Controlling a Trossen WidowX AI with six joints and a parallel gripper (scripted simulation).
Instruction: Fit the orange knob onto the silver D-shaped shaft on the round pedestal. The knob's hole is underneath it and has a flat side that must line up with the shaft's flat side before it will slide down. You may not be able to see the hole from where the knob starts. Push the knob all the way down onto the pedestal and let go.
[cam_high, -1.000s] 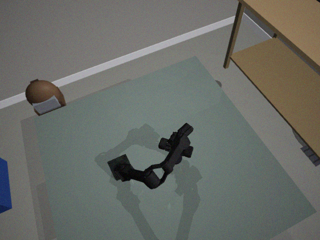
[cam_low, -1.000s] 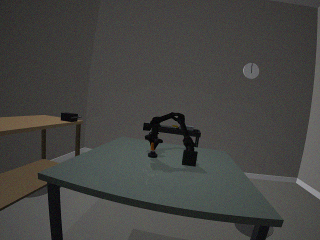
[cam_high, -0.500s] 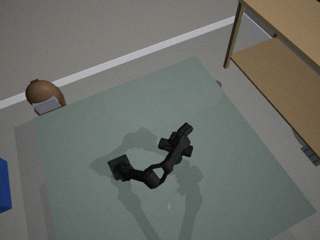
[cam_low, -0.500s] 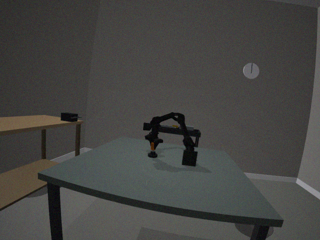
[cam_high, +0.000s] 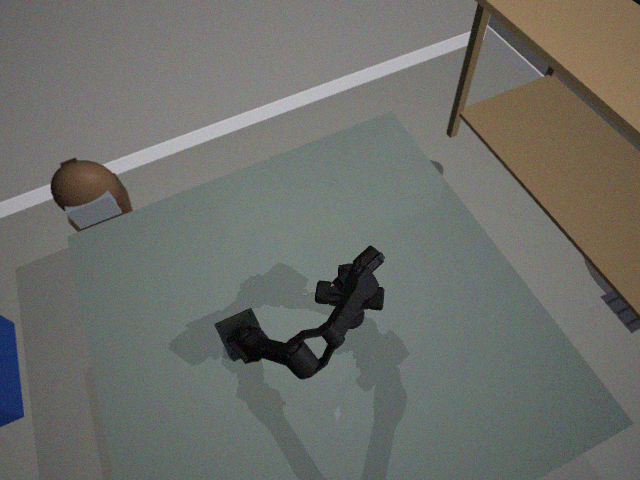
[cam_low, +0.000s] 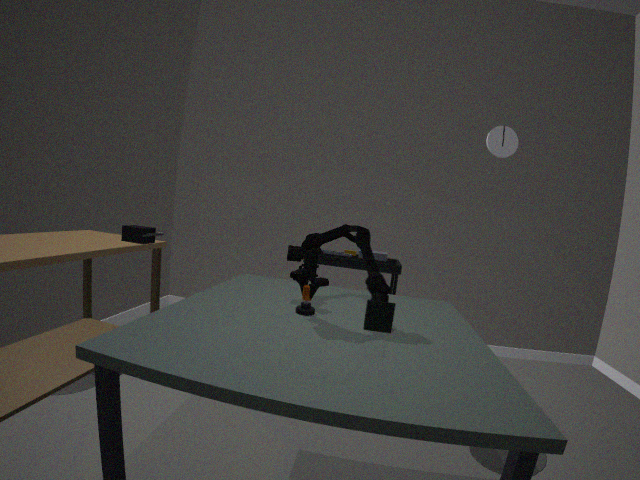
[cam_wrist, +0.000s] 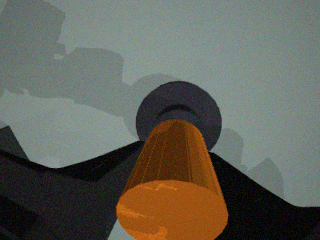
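1. A green table (cam_high: 413, 361) (cam_low: 320, 361) (cam_wrist: 270, 60) fills much of the top view; its far-left corner is near a brown rounded object (cam_high: 87, 183), and its upper corner points toward a wooden shelf unit (cam_high: 467, 72) (cam_low: 156, 279).
2. A black robot arm (cam_high: 302, 360) (cam_low: 368, 248) stands inward from the table's left edge, as the top view shows it, and bends over toward the middle, well apart from the right-hand corner.
3. Its gripper (cam_low: 307, 292) (cam_wrist: 175, 152) points down, its fingers closed on an orange knob (cam_low: 306, 292) (cam_wrist: 172, 200).
4. The knob is upright or nearly so, over a dark round pedestal (cam_low: 305, 310) (cam_wrist: 212, 120). In the exterior view a short paler piece shows between them, probably the silver shaft (cam_low: 306, 303).
5. Done, as far as the pictures show: the knob is gripped and brought over the pedestal.
6. Left: matching the flat sides, sliding the knob fully down, and letting go. The hole is hidden, so whether the flats agree, or the shaft tip has entered, cannot be told. A small turn of the knob may be needed before pushing.
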